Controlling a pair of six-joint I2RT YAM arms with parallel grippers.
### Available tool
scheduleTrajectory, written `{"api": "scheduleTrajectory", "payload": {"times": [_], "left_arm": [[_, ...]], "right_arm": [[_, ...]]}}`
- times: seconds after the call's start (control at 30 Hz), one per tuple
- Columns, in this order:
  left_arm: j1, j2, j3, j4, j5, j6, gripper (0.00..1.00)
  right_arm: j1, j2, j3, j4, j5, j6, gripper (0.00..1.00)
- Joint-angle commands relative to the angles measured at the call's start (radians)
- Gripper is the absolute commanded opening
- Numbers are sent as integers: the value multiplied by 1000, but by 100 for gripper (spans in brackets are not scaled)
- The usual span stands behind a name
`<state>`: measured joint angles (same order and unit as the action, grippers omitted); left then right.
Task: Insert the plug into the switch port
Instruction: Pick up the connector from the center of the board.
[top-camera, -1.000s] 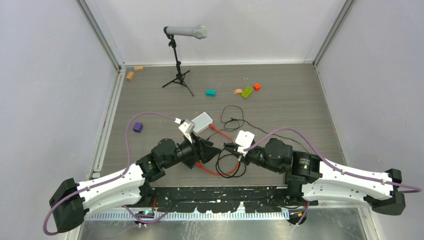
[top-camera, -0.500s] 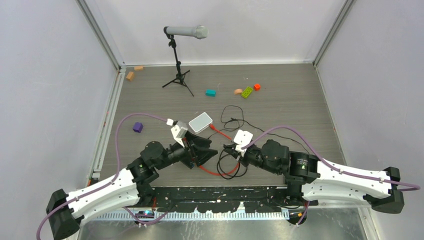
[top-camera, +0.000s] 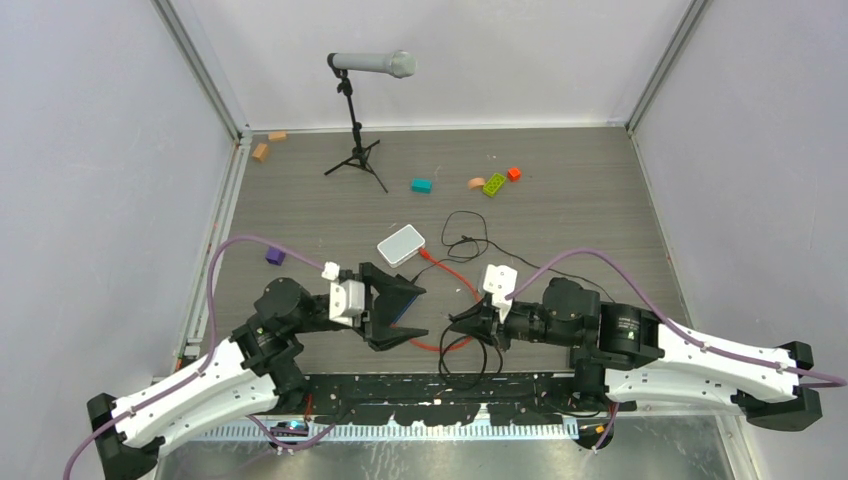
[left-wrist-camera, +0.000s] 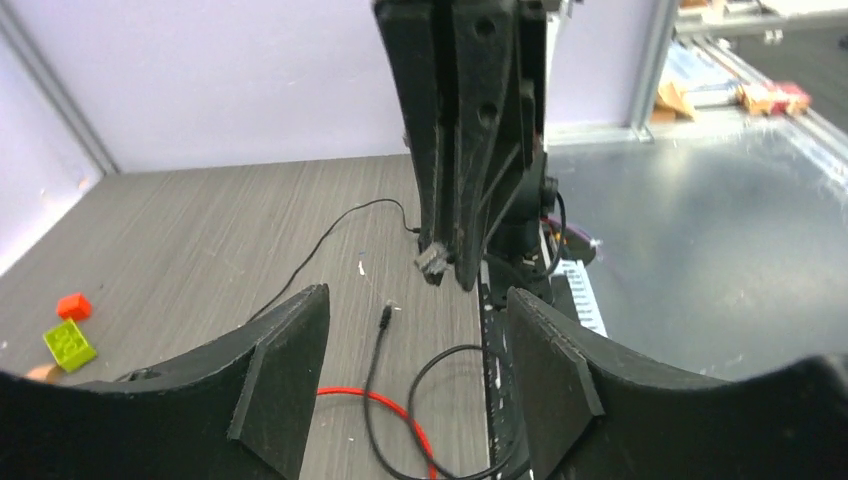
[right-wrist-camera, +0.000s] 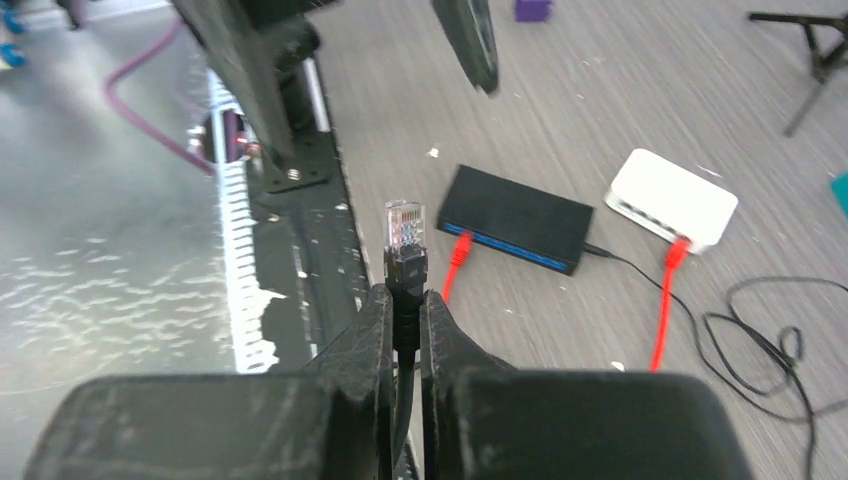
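Note:
My right gripper (right-wrist-camera: 403, 295) is shut on the plug (right-wrist-camera: 405, 226), a clear-tipped connector with a black boot on a black cable. It points left, above the table's near edge. The switch (right-wrist-camera: 515, 228) is a flat black box with a blue port edge, lying beyond the plug. A red cable (right-wrist-camera: 457, 254) sits in one port of that edge. My left gripper (top-camera: 412, 312) hangs open and empty above the switch, hiding most of it in the top view. In the left wrist view its fingers (left-wrist-camera: 285, 360) face the right gripper (left-wrist-camera: 462, 150) and the plug (left-wrist-camera: 431, 263).
A white box (top-camera: 401, 244) lies behind the switch with the red cable's other end in it. Black cable loops (top-camera: 466, 345) and a loose black connector (left-wrist-camera: 385, 316) lie between the arms. A microphone stand (top-camera: 357, 120), toy bricks (top-camera: 494, 184) and a purple block (top-camera: 275, 256) stand farther back.
My left arm has drawn back to the near left, away from the white box, its jaws a little wider. The right gripper has moved nearer and turned the plug leftward.

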<state>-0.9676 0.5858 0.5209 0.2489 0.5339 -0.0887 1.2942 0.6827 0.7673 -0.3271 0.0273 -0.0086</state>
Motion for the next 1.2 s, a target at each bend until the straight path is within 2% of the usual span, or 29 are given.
{"api": "scheduleTrajectory", "payload": {"times": [0.0,0.17,0.4,0.9,1.17], "left_arm": [[-2,22,21,2,183,253,66],[-3,59,35,27,222,323,65],[-3,115,73,53,258,337,61],[-3,144,120,-20,371,345,40],[-3,169,138,-29,418,343,32]], "right_arm": [[3,-4,81,-15,-164,41,0],[4,5,97,-15,-188,40,0],[3,37,100,-3,-220,48,0],[4,44,96,12,-211,60,0],[3,57,89,33,-212,72,1]]}}
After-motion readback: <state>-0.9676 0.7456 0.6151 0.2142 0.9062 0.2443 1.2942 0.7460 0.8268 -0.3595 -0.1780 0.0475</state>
